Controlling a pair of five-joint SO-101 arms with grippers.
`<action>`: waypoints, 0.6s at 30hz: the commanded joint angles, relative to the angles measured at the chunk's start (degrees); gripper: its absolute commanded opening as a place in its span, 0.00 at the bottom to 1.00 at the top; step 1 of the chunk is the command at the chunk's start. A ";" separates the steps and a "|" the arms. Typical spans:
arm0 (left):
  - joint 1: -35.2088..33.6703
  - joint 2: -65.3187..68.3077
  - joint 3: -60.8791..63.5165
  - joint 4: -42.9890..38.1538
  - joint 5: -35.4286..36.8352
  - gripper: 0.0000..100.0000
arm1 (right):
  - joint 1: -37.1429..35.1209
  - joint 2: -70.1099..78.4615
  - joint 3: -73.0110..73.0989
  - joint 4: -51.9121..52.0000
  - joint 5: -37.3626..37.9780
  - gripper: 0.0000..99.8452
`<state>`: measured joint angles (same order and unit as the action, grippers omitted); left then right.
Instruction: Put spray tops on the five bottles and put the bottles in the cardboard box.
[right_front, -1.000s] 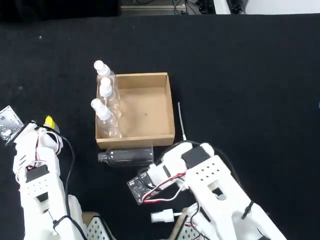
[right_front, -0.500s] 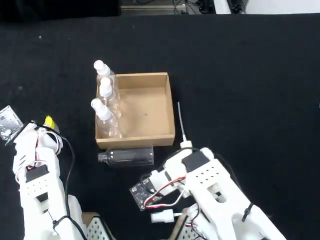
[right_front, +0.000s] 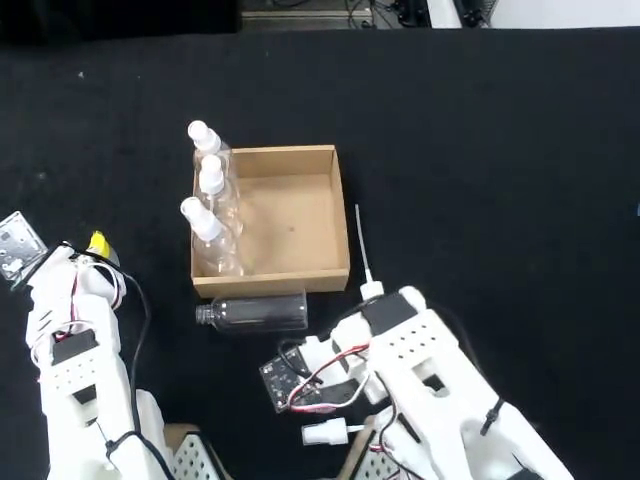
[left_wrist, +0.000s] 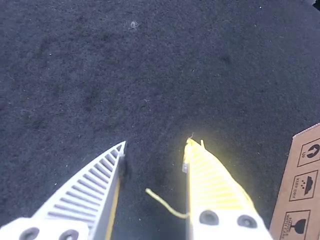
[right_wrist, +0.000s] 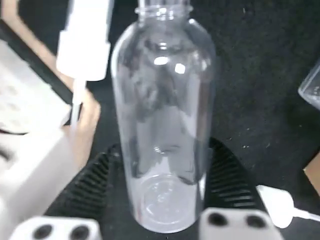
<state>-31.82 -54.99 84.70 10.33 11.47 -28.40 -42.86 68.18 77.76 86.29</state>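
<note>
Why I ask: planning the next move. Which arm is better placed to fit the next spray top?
Right. The right gripper holds an uncapped bottle, with a spray top beside it; the left gripper is open over bare table, away from both.

printed handling symbols with small captions stand on the cardboard box (left_wrist: 301, 182) outer wall.

1. A black cloth (right_front: 500, 150) covers the whole table.
2. A small pale speck (left_wrist: 132, 23) lies on the cloth.
3. Beyond the table's far edge, dark cables (right_front: 385, 12) lie just beside a white surface (right_front: 520, 12).
</note>
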 joint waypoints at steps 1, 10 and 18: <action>-0.40 -1.14 -0.84 -1.23 -0.09 0.16 | -0.79 -1.10 -4.79 4.04 -0.44 0.04; -0.40 -1.14 -0.84 -1.23 -0.09 0.16 | 16.97 -1.10 -18.51 5.71 -0.44 0.06; -0.22 -1.14 -0.84 -1.23 -0.09 0.16 | 54.68 4.09 -25.45 -9.05 -20.84 0.05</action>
<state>-31.82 -54.99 84.70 10.33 11.47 6.33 -42.77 46.90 79.43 78.37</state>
